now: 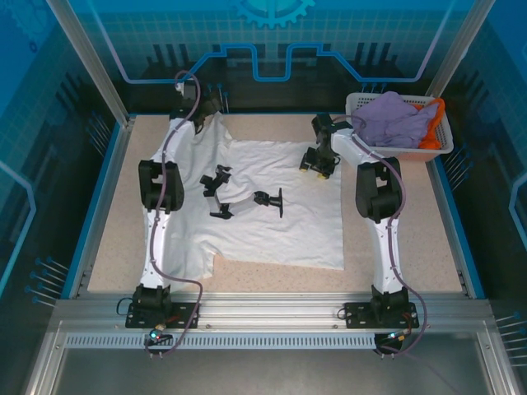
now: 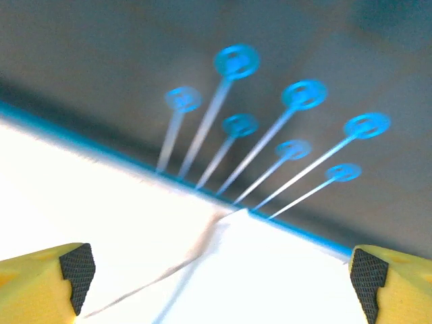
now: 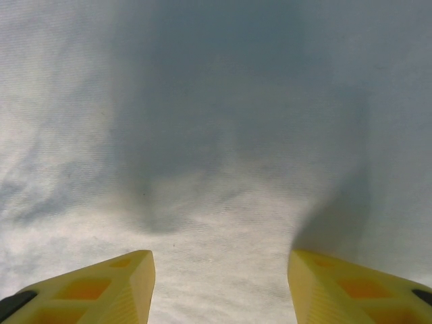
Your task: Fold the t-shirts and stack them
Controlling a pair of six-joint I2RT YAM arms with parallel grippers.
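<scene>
Beneath right gripper (image 3: pixel 221 287) — white t-shirt (image 1: pixel 305 226), left gripper (image 2: pixel 221 273) at far corner

The black-and-white left arm (image 1: pixel 158 197) stretches far forward, the right arm (image 1: pixel 375 193) bends inward, and the left tool (image 2: pixel 223 273) holds its yellow fingers (image 3: pixel 108 290) wide apart, the right tool only partly open.

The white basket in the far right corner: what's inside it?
A crumpled lavender t-shirt is heaped above the rim of the white basket, with orange cloth peeking out on its right. Anything beneath them is covered, so I cannot tell what else is in there.
</scene>
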